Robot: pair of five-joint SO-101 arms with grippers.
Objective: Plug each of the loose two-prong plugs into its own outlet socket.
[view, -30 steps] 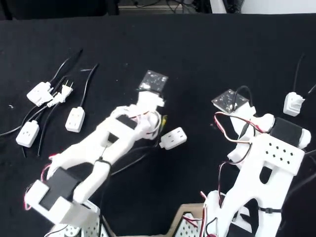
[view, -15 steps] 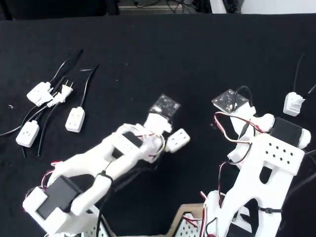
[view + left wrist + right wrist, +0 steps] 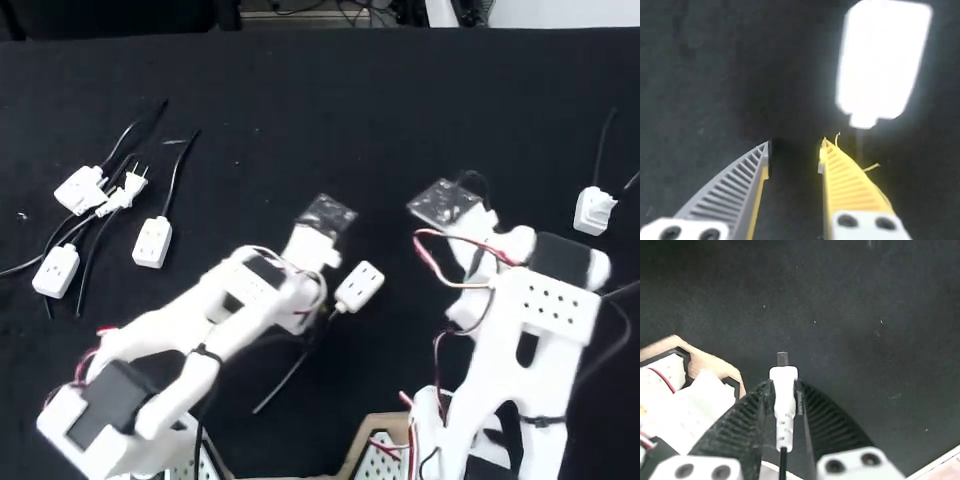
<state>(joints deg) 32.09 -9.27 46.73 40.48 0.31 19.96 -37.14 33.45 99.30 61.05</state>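
The left end effector [image 3: 792,150] hangs low over the black cloth-covered counter [image 3: 300,100], its ribbed grey and yellow fingers [image 3: 845,180] set a narrow gap apart with nothing between them. A white rectangular outlet socket [image 3: 882,60] lies flat just past the tip of the yellow finger, off to that side and not in the gap. From above, this socket [image 3: 358,285] sits near the middle of the counter between the two arms, close beside the left arm's wrist, with a thin black cord [image 3: 290,375] trailing from it toward the near edge.

The right end effector [image 3: 784,387] is clamped on a small white two-prong plug [image 3: 783,375], prongs pointing out past the fingertips, above bare counter.

Far to the left lie more white sockets [image 3: 152,242] and a loose pronged plug [image 3: 137,180] on black cords
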